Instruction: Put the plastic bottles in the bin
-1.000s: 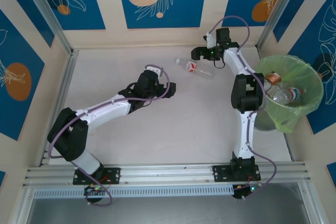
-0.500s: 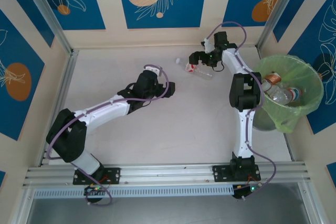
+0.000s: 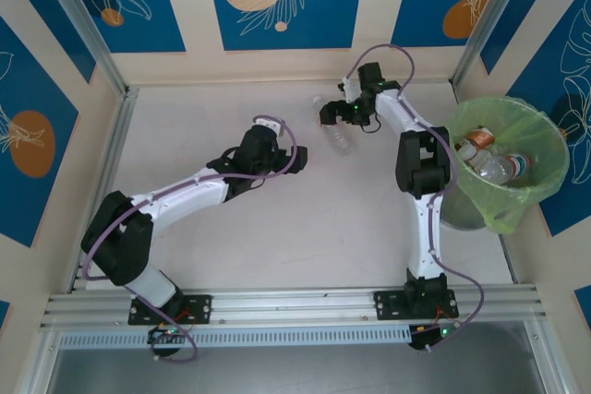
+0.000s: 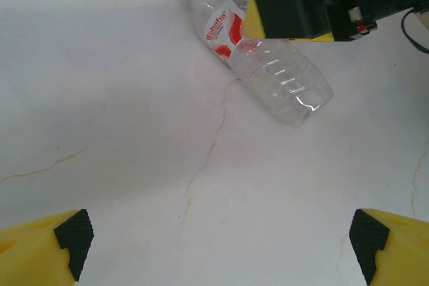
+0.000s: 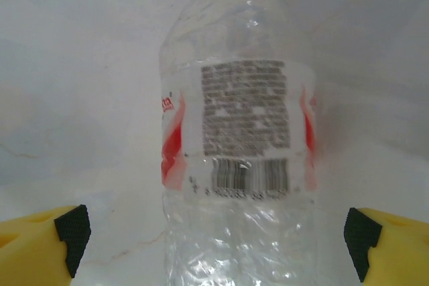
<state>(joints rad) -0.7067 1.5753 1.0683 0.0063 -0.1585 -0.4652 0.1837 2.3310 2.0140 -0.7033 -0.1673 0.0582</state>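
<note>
A clear plastic bottle (image 3: 341,140) with a red and white label and a white cap lies on the table near the back. My right gripper (image 3: 333,117) hangs over it, open. In the right wrist view the bottle (image 5: 234,165) lies lengthwise between the two spread fingers, and my right gripper (image 5: 214,239) does not touch it. The left gripper (image 3: 294,157) stands open a little to the near left of the bottle. From the left wrist the bottle (image 4: 265,61) lies ahead, and the left gripper (image 4: 221,246) has only bare table between its fingers. The bin (image 3: 547,140) holds several bottles (image 3: 487,163).
The bin, grey with a light-green bag, stands at the table's right edge beside the right arm. Metal frame posts and blue patterned walls close the back and sides. The pale table (image 3: 305,228) has thin cracks.
My right gripper has swung left and come over the bottle, which has turned to lie more front to back. The left arm has stayed still.
</note>
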